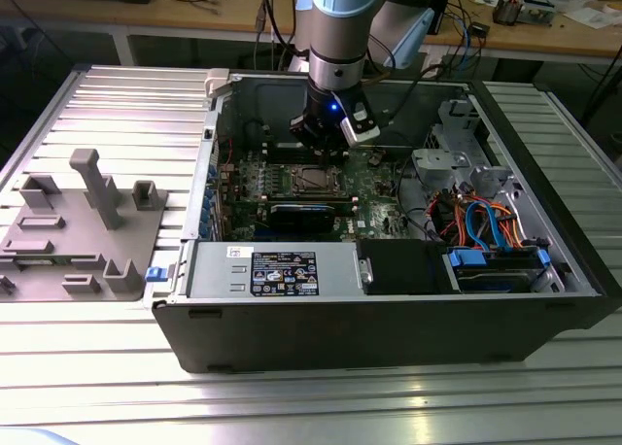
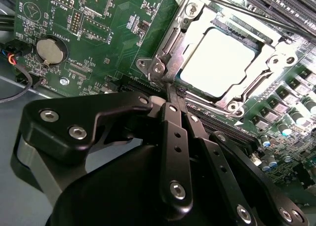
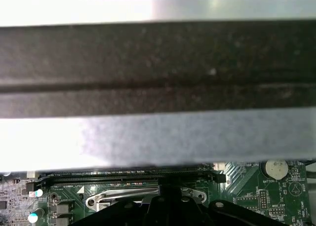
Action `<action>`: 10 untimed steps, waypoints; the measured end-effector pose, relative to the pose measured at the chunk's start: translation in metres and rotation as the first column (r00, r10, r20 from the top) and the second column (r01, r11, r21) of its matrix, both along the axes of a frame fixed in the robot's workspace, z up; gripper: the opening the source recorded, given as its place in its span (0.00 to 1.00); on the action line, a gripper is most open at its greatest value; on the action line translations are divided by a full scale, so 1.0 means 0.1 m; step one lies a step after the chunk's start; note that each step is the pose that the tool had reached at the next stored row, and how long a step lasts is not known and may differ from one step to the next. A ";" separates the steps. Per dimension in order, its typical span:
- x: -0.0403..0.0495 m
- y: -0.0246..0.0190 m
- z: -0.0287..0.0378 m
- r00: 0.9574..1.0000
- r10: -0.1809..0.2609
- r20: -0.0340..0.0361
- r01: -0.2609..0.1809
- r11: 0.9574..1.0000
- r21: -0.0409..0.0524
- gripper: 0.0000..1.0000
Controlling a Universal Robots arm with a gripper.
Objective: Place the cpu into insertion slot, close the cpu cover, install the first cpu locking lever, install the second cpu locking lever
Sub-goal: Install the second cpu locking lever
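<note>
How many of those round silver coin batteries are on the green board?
1: the coin battery sits in a round holder on the green board, apart from the cpu cover. Others may be hidden.

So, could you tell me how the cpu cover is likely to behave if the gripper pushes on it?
The cpu cover looks like thin metal, so probably stiff but light. It seems hinged, so it would likely pivot rather than slide. The gripper sits at its edge.

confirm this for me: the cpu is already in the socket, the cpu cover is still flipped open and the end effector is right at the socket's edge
Not quite. In the second wrist view the cpu cover is down over the socket, framing the cpu through its window, not flipped open. The rest stands: the cpu sits in the socket and the end effector is at the socket's edge.
</note>
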State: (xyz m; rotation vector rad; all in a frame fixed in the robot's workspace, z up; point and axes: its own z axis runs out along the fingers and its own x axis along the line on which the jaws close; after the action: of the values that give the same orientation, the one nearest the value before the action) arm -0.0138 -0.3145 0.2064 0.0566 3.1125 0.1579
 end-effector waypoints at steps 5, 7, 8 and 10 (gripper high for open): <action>0.000 -0.002 0.000 1.000 0.000 0.000 0.000 1.000 0.000 0.11; 0.000 -0.002 0.001 1.000 0.000 0.000 0.000 1.000 0.000 0.11; -0.001 -0.003 0.006 1.000 0.000 0.000 0.000 1.000 0.000 0.11; 0.001 -0.002 0.027 1.000 0.000 0.000 0.000 1.000 0.000 0.11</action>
State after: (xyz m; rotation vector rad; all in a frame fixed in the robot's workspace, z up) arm -0.0138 -0.3147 0.2091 0.0565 3.1125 0.1579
